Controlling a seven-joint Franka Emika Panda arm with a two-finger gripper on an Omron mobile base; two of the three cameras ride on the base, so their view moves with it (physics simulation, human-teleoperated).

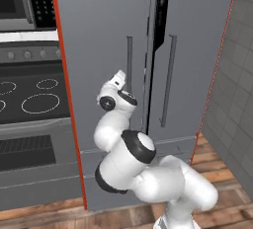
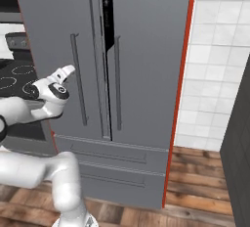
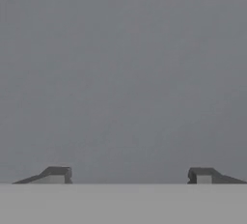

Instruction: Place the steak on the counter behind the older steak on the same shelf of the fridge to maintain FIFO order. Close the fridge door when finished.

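Fridge (image 1: 108,35) dead ahead, grey, its door (image 1: 106,50) standing a crack ajar — dark slit between the two panels at the top, narrowing downward. No steak, counter or shelf to be made out here; shelf presumably behind that nearly shut door. Gripper (image 3: 129,175) pressed up near the door's plain grey face, jaws spread wide, nothing between them. Seen in the left base view just beside the left bar handle (image 1: 129,60). Risk, as a judgement: pushing off-centre or glancing the handle could leave the door short of latching, or bounce it back. Right base view gives the gap (image 2: 107,20) full length and the tiled wall (image 2: 215,59); left base view gives the stove (image 1: 29,95) as well. Hand view gives jaw spacing — neither base view does.
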